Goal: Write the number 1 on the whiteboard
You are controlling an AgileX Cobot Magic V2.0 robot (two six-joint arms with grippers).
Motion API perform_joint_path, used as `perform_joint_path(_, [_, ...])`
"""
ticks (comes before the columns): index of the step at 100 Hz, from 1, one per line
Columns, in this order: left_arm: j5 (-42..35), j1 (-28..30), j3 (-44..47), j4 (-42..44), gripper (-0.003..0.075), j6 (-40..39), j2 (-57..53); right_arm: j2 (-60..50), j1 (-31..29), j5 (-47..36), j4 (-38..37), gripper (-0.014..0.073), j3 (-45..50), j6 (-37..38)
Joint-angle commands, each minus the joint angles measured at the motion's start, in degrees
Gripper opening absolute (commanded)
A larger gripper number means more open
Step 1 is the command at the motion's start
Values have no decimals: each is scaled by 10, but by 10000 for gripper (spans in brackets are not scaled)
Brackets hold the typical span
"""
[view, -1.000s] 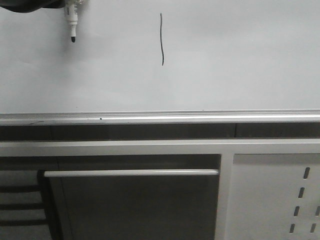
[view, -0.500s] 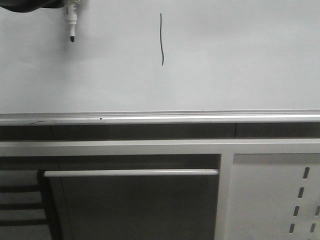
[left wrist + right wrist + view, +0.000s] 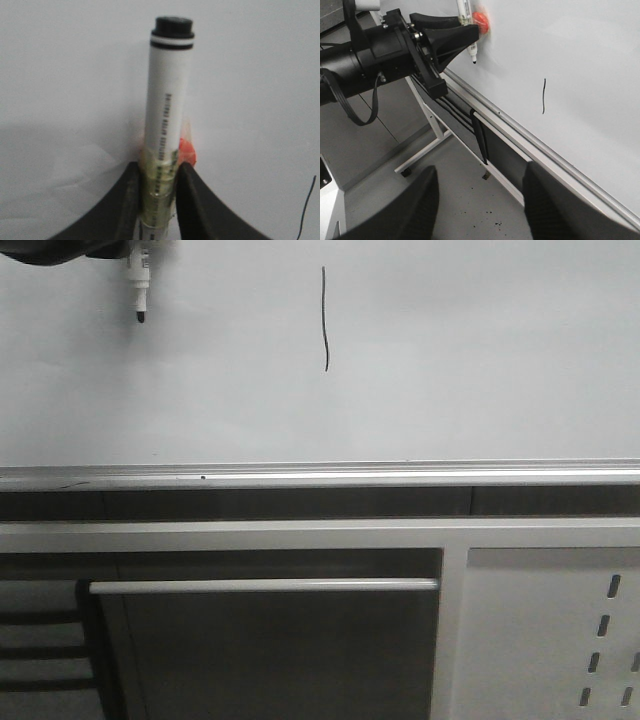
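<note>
The number 1 (image 3: 324,318) is a thin, slightly wavy black stroke on the whiteboard (image 3: 480,360), upper middle of the front view. It also shows in the right wrist view (image 3: 543,96) and at the edge of the left wrist view (image 3: 306,210). My left gripper (image 3: 159,172) is shut on a white marker (image 3: 166,100) with tape and an orange tab. In the front view the marker (image 3: 139,292) hangs tip down at the top left, well left of the stroke. The right wrist view shows my left gripper (image 3: 465,27) with the marker (image 3: 468,30) close to the board. My right gripper (image 3: 480,200) is open and empty, back from the board.
A silver rail (image 3: 320,476) runs along the whiteboard's lower edge. Below it are a dark cabinet front with a bar handle (image 3: 262,586) and a white perforated panel (image 3: 560,640). The right wrist view shows grey floor (image 3: 470,200) and the stand's legs (image 3: 422,152).
The marker in my left gripper has risen a little toward the top edge of the front view. The stroke is unchanged.
</note>
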Motion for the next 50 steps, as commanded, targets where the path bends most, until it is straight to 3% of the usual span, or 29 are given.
perform_joint_path(1, [-39,5,-17,19,286,-7,-11,-6,-4,-29,22,345,-18,-1])
perform_joint_path(13, [-39,5,-17,19,402,-7,-11,-6,-4,-29,22,345,-18,-1])
perform_joint_path(35, [-33,4,-17,19,416,-7,-14,-6,-4,-29,22,345,-18,-1])
perform_joint_path(50, [35,4,-17,20,517,-6,-32,-6,-4,-29,22,345,-18,-1])
